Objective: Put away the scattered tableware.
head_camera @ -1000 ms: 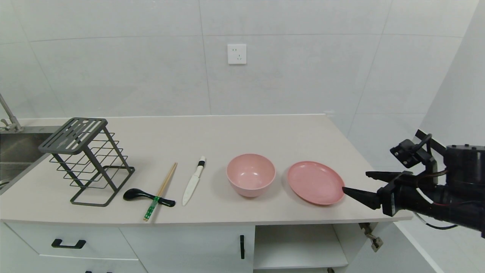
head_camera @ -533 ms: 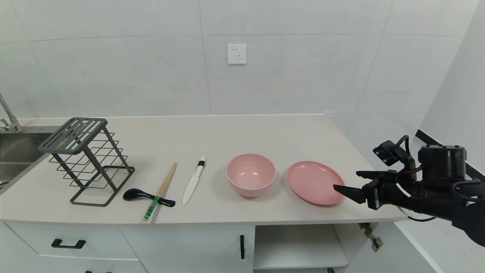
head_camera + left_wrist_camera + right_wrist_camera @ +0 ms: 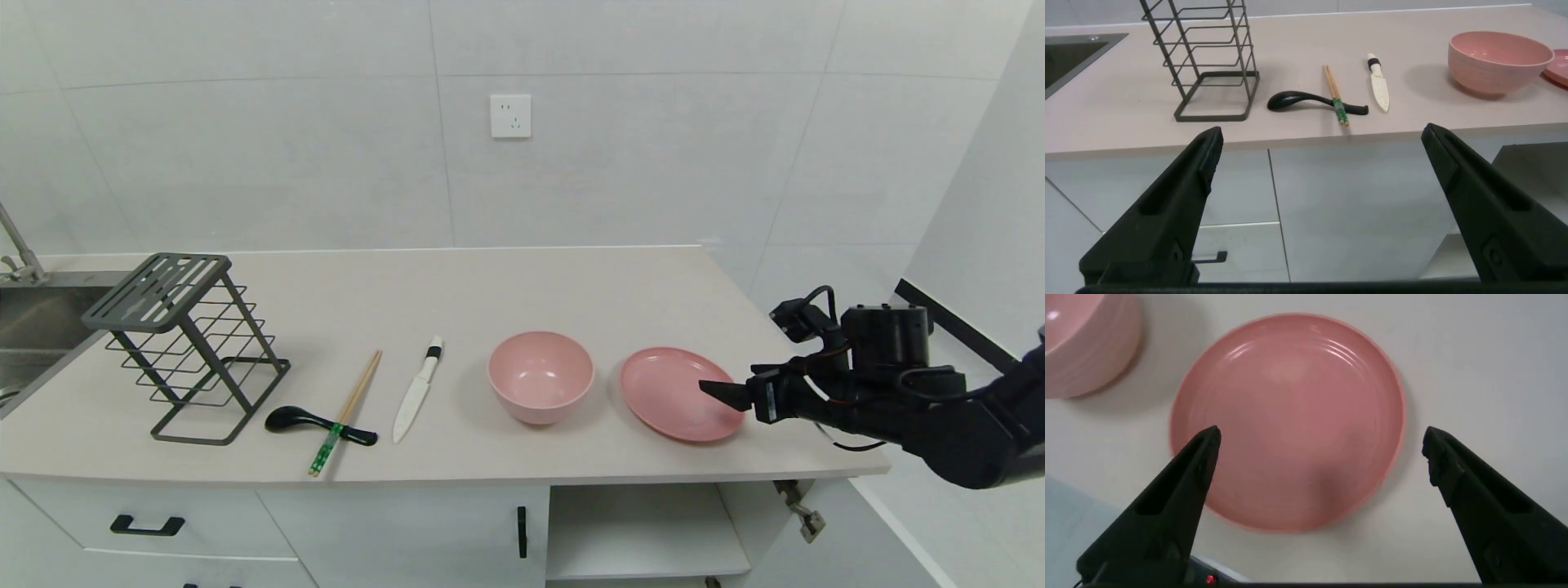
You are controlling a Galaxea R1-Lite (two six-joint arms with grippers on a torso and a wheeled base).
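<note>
A pink plate point(image 3: 680, 394) point(image 3: 1288, 420) lies at the right of the counter, with a pink bowl point(image 3: 540, 376) point(image 3: 1499, 61) to its left. Further left lie a white knife point(image 3: 418, 389) point(image 3: 1378, 80), wooden chopsticks point(image 3: 346, 411) point(image 3: 1334, 95) and a black spoon point(image 3: 318, 423) point(image 3: 1306, 100) crossing under them. My right gripper point(image 3: 727, 380) point(image 3: 1319, 441) hangs open just above the plate's right side, its fingers spanning the plate. My left gripper point(image 3: 1321, 135) is open, in front of the counter, with nothing between its fingers.
A dark wire rack point(image 3: 184, 343) point(image 3: 1208, 49) stands at the counter's left, beside a sink point(image 3: 24, 327). Below the plate an open cabinet shelf point(image 3: 645, 531) shows. The counter's right edge point(image 3: 816, 392) runs just under my right arm.
My right gripper has moved left, from near the plate's right rim to above the plate's right side. The tableware has not moved.
</note>
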